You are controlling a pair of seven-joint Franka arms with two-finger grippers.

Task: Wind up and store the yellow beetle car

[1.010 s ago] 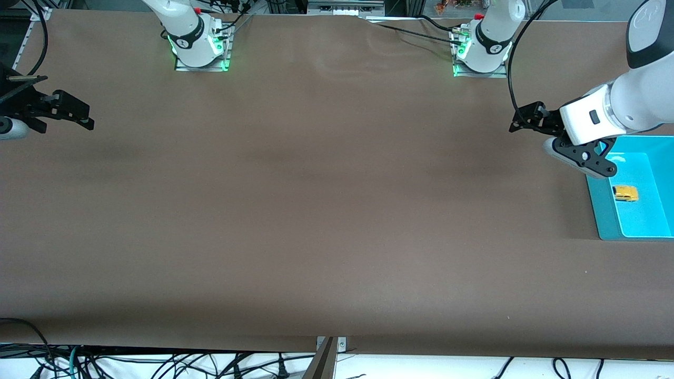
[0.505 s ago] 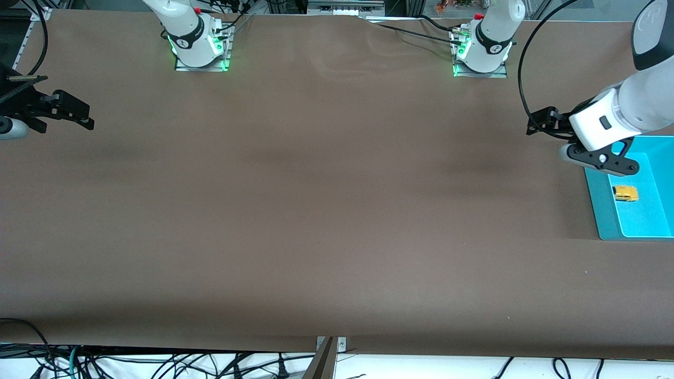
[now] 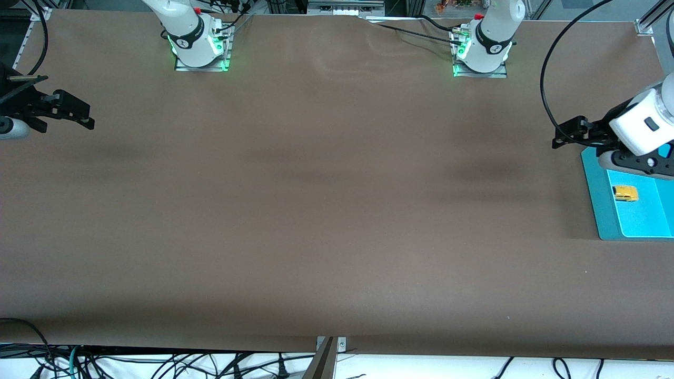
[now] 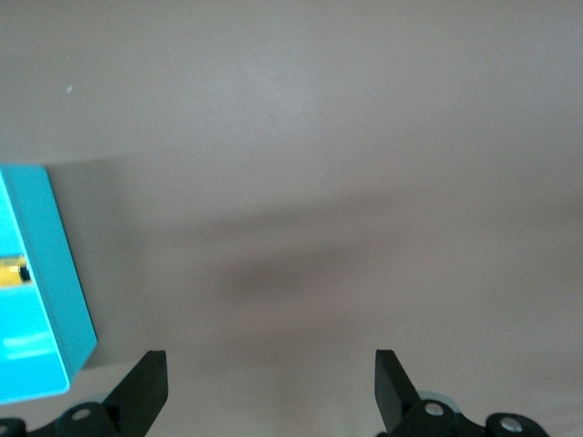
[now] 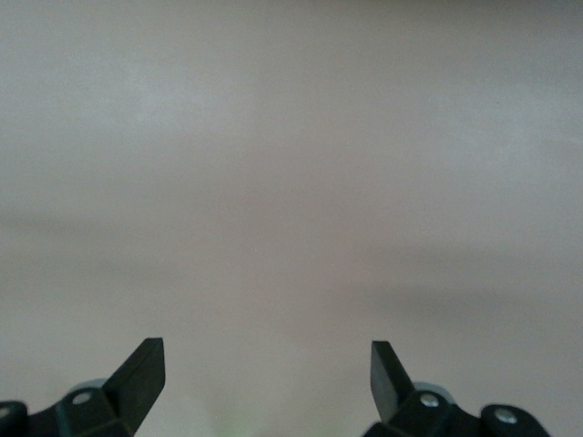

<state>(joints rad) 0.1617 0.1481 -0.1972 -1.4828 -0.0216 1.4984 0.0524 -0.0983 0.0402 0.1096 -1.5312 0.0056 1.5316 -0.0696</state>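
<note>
The yellow beetle car (image 3: 625, 193) lies inside a turquoise tray (image 3: 597, 200) at the left arm's end of the table. Only a sliver of the car (image 4: 9, 271) shows at the edge of the left wrist view, inside the tray's wall (image 4: 55, 273). My left gripper (image 4: 271, 375) hangs open and empty over the bare table beside the tray's corner that is farther from the front camera. My right gripper (image 5: 267, 364) waits open and empty over bare table at the right arm's end.
Brown table cover (image 3: 316, 210) spans the whole work area. The two arm bases (image 3: 200, 47) (image 3: 482, 52) stand along the table's edge farthest from the front camera. Cables hang below the table's nearest edge.
The left arm has drawn back toward its own end of the table, uncovering more of the tray's inner side. The car and the right arm have not moved.
</note>
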